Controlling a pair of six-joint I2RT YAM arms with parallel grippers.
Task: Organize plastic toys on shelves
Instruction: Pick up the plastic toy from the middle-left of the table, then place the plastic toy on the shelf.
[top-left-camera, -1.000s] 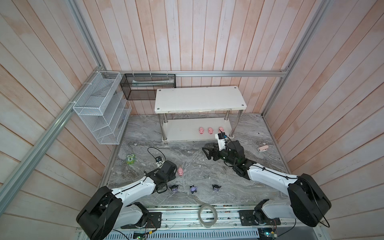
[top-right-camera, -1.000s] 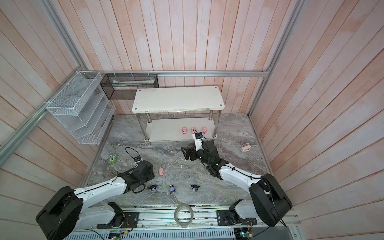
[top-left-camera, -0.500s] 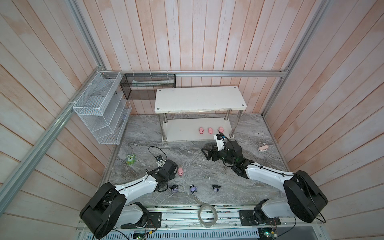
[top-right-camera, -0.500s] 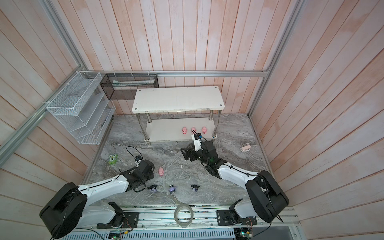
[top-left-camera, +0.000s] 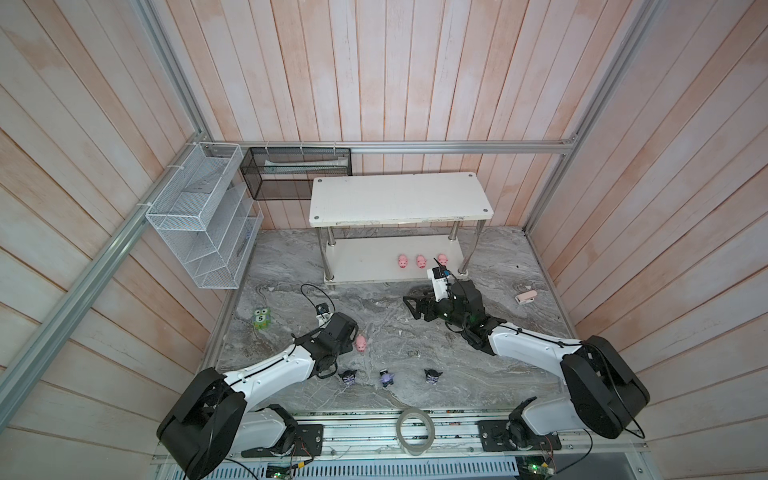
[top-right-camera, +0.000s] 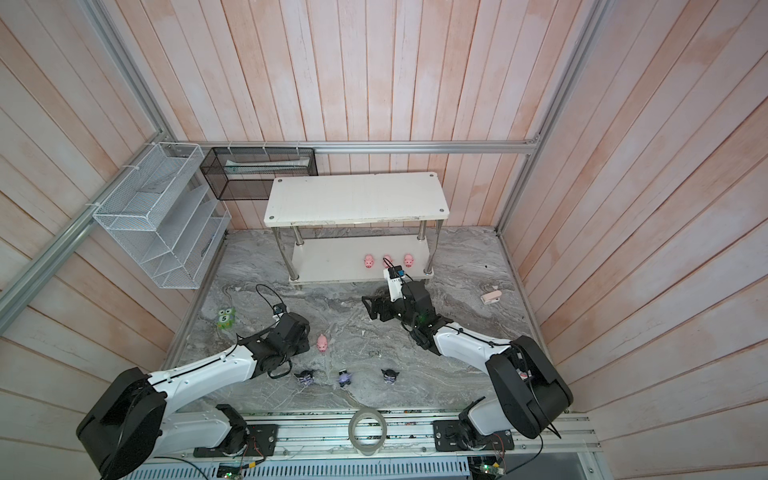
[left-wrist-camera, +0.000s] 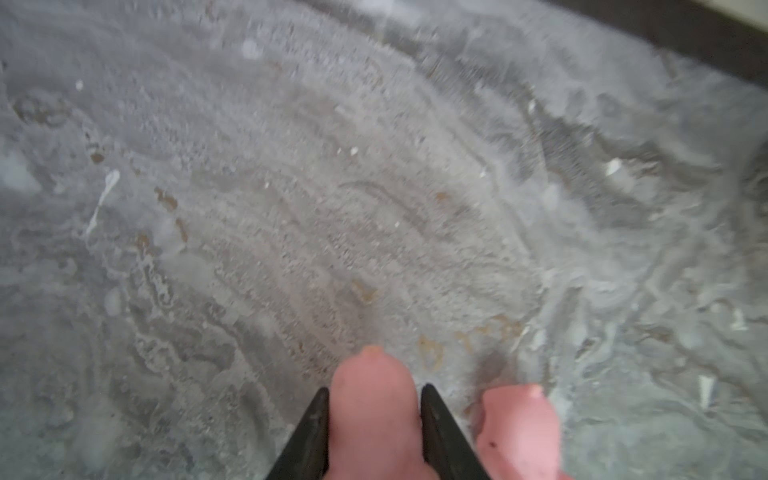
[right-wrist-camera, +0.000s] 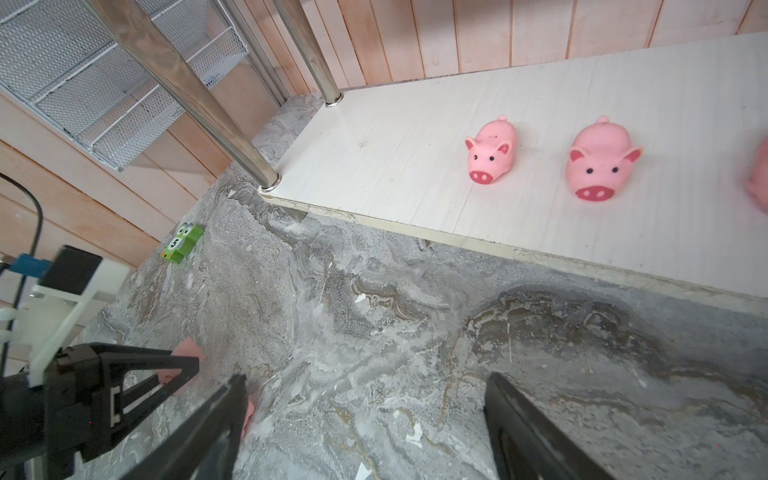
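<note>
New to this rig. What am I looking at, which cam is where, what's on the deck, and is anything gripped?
Two robot arms work over a grey marble tabletop, each ending in two-fingered jaws. The two wide pictures come from one overhead stereo camera; the two close-ups come from cameras on the wrists. At the back stands a white two-tier shelf with three pink pigs on its lower board. On the tabletop: three dark figurines in a row, a green toy marked 5, and two more pigs. The left gripper has its jaws against both sides of one pink pig; a loose pig lies beside it. The right gripper is open and empty.
</note>
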